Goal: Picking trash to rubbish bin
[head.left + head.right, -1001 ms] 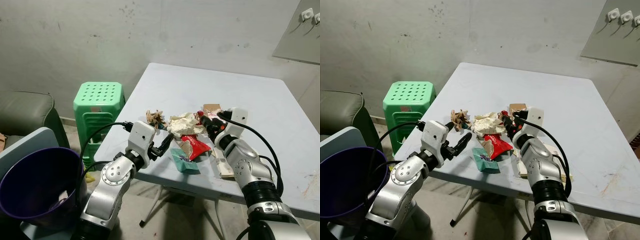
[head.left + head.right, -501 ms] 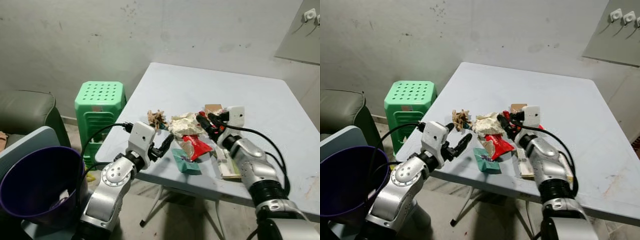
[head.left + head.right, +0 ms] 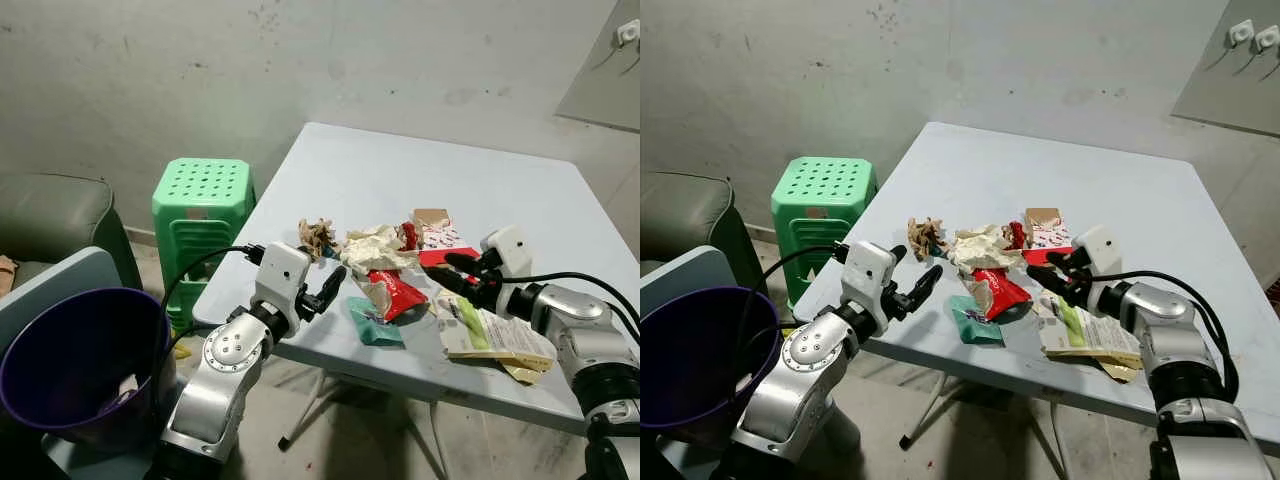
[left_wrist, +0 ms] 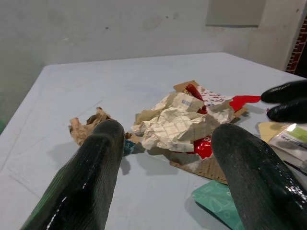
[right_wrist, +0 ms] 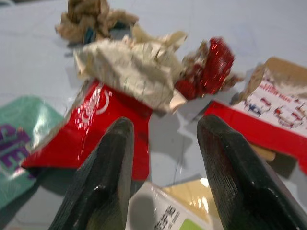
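Grey desk (image 3: 400, 180) carries my trash pile (image 3: 385, 265); left end effector (image 3: 325, 290) hovers spread beside it, right end effector (image 3: 1058, 275) spread too, purple bin (image 3: 60, 360) well apart.

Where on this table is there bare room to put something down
The far half of the table, behind the crumpled paper, is bare, and so is the right side past the right gripper. The near edge is crowded: teal packet, red wrapper, flat pouch, with the left gripper alongside.
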`<state>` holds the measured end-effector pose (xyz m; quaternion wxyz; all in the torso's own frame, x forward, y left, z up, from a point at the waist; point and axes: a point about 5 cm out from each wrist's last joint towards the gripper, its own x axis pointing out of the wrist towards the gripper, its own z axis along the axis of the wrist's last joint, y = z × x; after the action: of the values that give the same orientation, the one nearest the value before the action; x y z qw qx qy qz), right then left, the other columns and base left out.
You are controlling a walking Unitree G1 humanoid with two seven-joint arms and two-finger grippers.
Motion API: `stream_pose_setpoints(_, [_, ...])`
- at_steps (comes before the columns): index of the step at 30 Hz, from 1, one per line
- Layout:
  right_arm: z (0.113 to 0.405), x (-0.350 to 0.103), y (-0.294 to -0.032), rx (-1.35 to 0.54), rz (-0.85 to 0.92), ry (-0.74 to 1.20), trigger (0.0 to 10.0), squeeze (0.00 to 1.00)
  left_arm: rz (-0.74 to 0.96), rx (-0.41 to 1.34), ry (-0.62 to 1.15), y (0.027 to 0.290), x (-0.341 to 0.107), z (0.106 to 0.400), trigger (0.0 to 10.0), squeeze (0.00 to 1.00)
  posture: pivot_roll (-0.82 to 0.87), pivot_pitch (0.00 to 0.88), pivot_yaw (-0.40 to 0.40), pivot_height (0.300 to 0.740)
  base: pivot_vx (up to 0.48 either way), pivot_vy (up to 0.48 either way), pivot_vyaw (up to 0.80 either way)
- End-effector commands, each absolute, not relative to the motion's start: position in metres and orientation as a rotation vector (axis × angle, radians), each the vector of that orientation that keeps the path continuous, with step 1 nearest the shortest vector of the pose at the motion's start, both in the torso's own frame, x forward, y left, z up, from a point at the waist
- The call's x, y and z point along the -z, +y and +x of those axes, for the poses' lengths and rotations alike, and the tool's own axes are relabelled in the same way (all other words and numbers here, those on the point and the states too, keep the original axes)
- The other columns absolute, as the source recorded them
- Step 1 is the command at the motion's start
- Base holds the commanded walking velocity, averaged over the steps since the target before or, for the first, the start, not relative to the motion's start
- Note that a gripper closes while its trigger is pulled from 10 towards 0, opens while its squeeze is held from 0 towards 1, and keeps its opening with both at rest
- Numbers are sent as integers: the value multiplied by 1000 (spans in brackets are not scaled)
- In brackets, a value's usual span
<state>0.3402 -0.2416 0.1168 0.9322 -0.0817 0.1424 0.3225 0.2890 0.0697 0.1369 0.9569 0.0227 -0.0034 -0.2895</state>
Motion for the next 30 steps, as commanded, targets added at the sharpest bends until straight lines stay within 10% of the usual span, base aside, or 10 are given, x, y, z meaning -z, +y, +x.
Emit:
stream_pose_setpoints(1, [345,-124,-243,-660,-207,279,10000,0,46,605,-17,65,-141,287,10000,0,-41,9,-95,740,0,0,0])
stream_pose_setpoints(7, [354,-127,-235,-618,-224,242,10000,0,46,605,-16,65,-141,285,10000,0,-28,16,-98,740,0,0,0])
stream_pose_setpoints(8, [356,-129,-233,-606,-221,232,10000,298,46,604,-15,65,-141,285,10000,0,-24,17,-99,740,0,0,0])
stream_pose_setpoints(9, [357,-130,-232,-598,-220,224,10000,298,46,603,-15,65,-141,285,10000,0,-24,17,-99,740,0,0,0])
stream_pose_setpoints(10, [359,-132,-231,-595,-205,214,10000,1000,45,602,-14,65,-141,284,10000,0,-20,19,-101,740,0,0,0])
stream_pose_setpoints(29, [365,-140,-216,-743,-343,243,10000,1000,45,585,-10,66,-142,282,10000,0,-8,36,-108,740,0,0,0])
stream_pose_setpoints(30, [365,-140,-215,-749,-351,243,10000,0,45,585,-9,66,-141,282,10000,0,-6,34,-110,740,0,0,0])
